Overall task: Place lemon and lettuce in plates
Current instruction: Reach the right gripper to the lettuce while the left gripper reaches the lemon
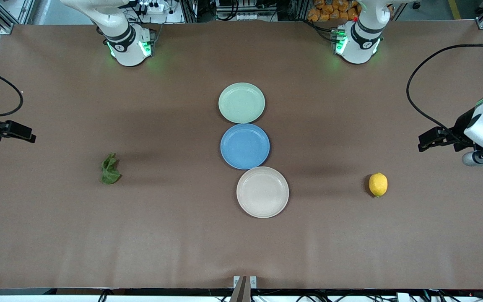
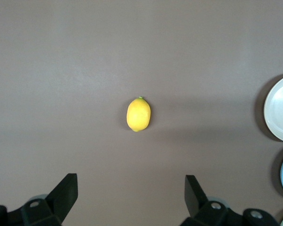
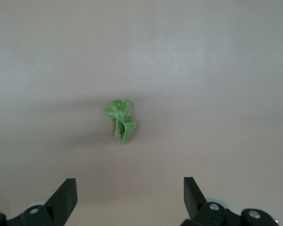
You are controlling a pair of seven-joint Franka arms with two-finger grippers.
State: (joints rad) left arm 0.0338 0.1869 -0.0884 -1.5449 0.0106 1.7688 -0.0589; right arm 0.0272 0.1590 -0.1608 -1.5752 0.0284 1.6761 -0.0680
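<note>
Both grippers, left and right, are cut off at the table's ends, jaws open, holding nothing. The plates, mint, blue and beige, lie bare mid-table; lemon and lettuce rest on the table.

You are seeing the yellow lemon lying on the tabletop toward the left arm's end, and the crumpled green lettuce lying toward the right arm's end. The mint plate, blue plate and cream plate are sitting empty midway between them.

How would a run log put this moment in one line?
left tool open over table by lemon | right tool open by lettuce | plates empty
</note>
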